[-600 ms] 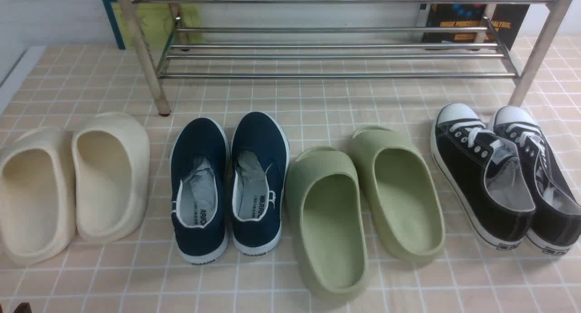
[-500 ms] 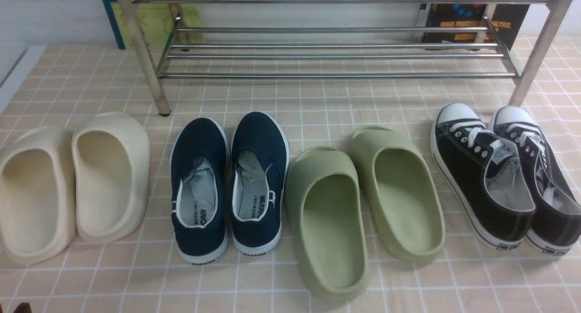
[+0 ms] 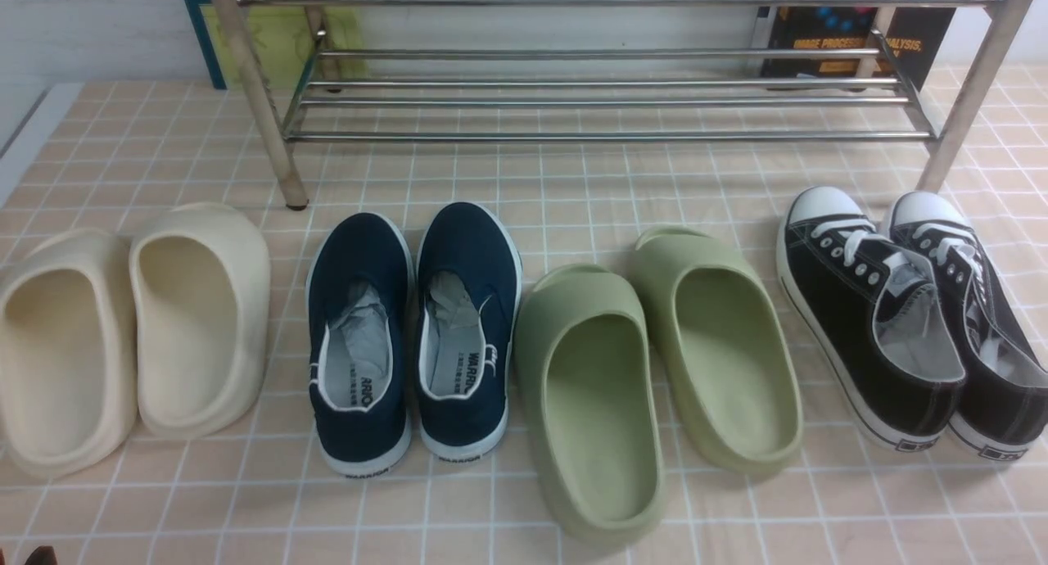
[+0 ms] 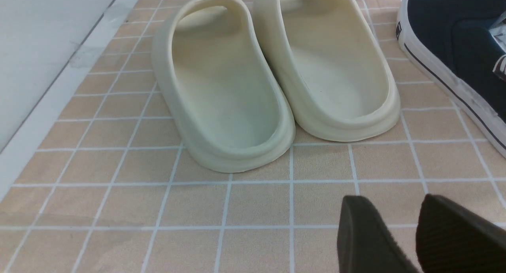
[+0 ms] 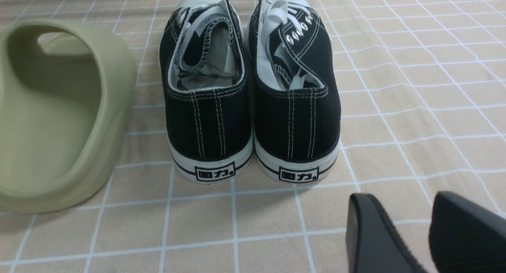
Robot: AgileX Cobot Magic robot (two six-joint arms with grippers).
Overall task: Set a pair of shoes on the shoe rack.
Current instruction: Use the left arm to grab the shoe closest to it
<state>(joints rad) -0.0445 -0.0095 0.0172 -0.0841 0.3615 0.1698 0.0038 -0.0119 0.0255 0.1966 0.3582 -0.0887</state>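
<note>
Nothing has shifted since the earlier frame. On the tabletop (image 3: 573, 196) the shoe rack (image 3: 598, 101) stands at twelve o'clock, no shoe on its rods. The pair of shoes (image 3: 368, 262) sits at eight o'clock, heels nearest, between cream slippers (image 3: 196, 319) and green slippers (image 3: 720, 344). The left claw (image 4: 396, 203) and right claw (image 5: 403, 198) hang parted, holding nothing. I'd swing the left one toward three o'clock, off the cream pair, onto a navy heel.
</note>
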